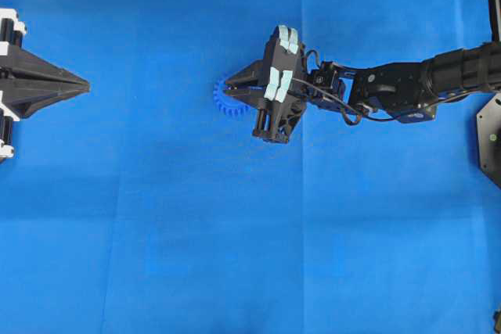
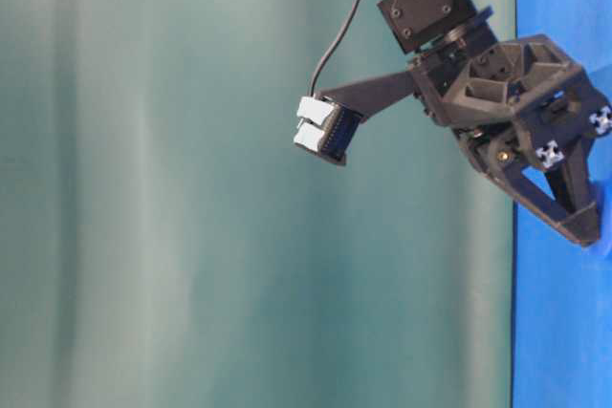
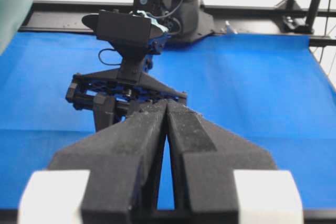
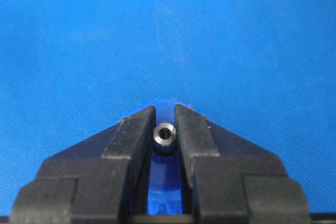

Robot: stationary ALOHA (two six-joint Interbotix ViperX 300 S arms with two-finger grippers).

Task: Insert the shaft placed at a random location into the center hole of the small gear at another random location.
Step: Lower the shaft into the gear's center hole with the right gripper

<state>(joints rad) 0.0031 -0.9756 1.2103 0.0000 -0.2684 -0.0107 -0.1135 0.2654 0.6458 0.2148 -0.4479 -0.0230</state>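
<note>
Closest to my right wrist camera are my own two black fingers [image 4: 131, 140], drawn in to a narrow gap around the shaft [image 4: 164, 136]. Its shiny pale end faces the lens, with a small dark bore in the middle of it. So my right claw [image 4: 164, 129] is nearly closed and has the shaft pinched between its fingers. Directly behind and under the shaft I see the small gear [image 4: 164, 106], its blue rim curving above my fingertips and more blue showing down in the gap between them. Whether the shaft already sits in the center hole I cannot tell, since the shaft and my fingers cover the hub.

Going left to right across the overhead view: my left claw [image 1: 84, 84] rests at the far left edge, its fingers brought together to a point with nothing between them. My left wrist camera confirms that; the two fingers [image 3: 142, 129] meet at their tips. Well apart from it, near the middle of the blue cloth [image 1: 156, 256], lies the small gear [image 1: 225, 102], with its teeth showing on the left side and the tip of my right claw [image 1: 228, 89] over the rest. My right arm [image 1: 438, 76] stretches away to the right edge.

From table level, my right claw [image 2: 591, 231] points at a shallow slant toward the cloth.
</note>
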